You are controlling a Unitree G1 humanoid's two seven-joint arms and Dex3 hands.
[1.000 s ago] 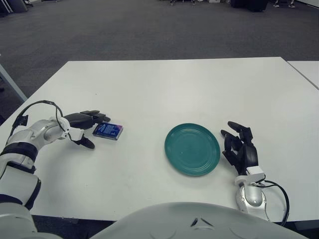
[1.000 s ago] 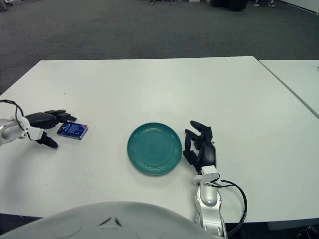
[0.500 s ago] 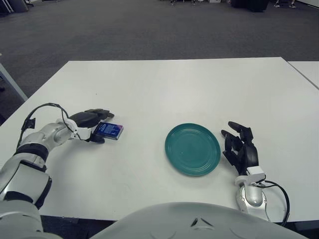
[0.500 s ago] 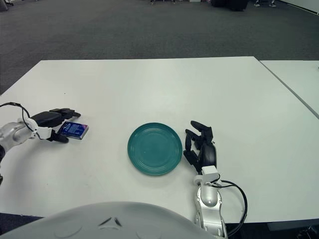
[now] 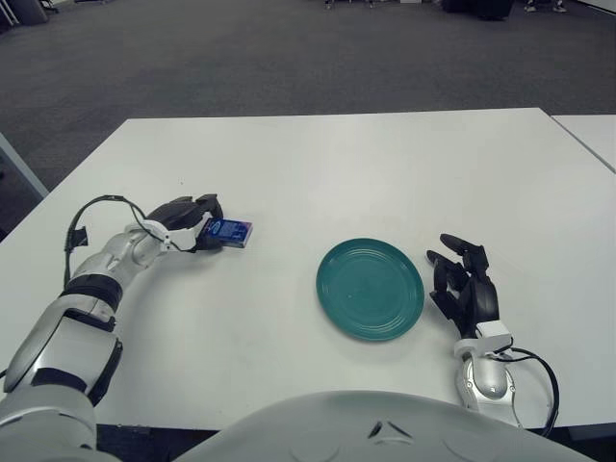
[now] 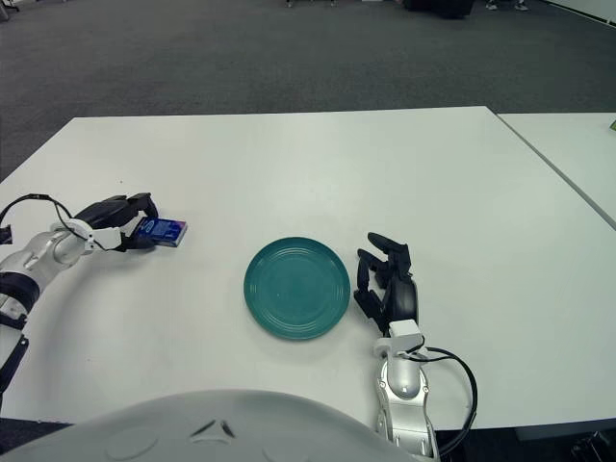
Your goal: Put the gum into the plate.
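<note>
— So, where's the gum [image 5: 227,231]?
— It's a blue pack, clamped at its left end by the left hand [image 5: 189,219], still on the tabletop [image 5: 318,164]. White print on top, too small to read.
— And the plate [image 5: 370,289]?
— Teal, well to the right, with bare white tabletop between them.
— The other hand?
— The right hand [image 5: 466,289] rests just beside the plate's right rim, fingers loosely spread, near the front edge.

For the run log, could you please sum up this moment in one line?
left robot hand: shut on gum, left of plate | plate: empty | right robot hand: idle beside plate
</note>
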